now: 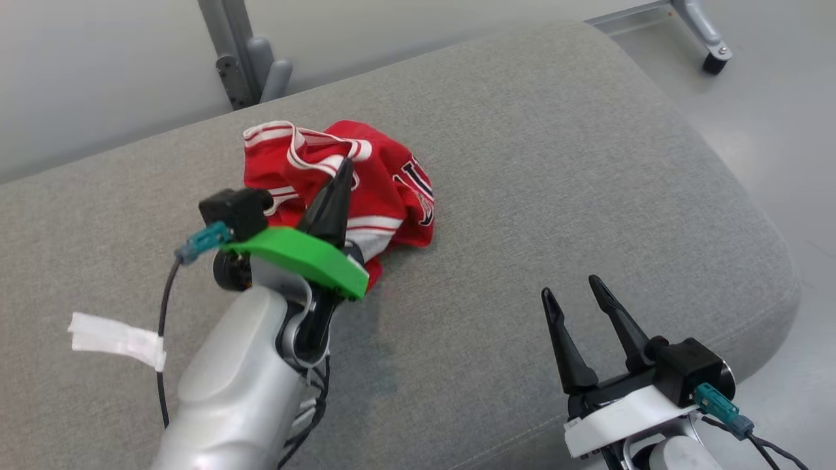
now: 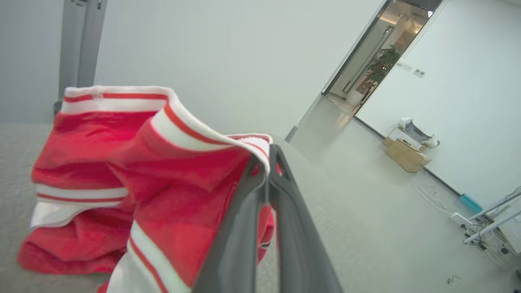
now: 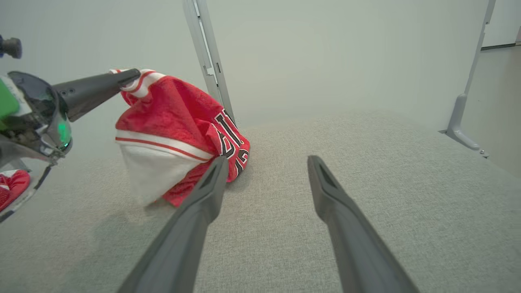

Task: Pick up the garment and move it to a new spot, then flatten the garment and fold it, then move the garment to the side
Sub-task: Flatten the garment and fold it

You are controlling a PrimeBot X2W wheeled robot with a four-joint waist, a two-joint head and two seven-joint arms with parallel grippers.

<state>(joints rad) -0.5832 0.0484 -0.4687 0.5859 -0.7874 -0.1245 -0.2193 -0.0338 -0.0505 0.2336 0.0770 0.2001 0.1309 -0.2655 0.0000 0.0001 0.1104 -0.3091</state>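
The left claw (image 1: 345, 164) is pinched tight on the red-and-white striped edge of the red garment (image 1: 392, 189) and holds that edge up. The rest of the garment hangs in a crumpled heap, and its bottom seems to touch the gray cushion (image 1: 555, 163) near the far side. The right claw (image 1: 573, 287) is spread wide with nothing in it, well apart from the garment, by the cushion's near edge.
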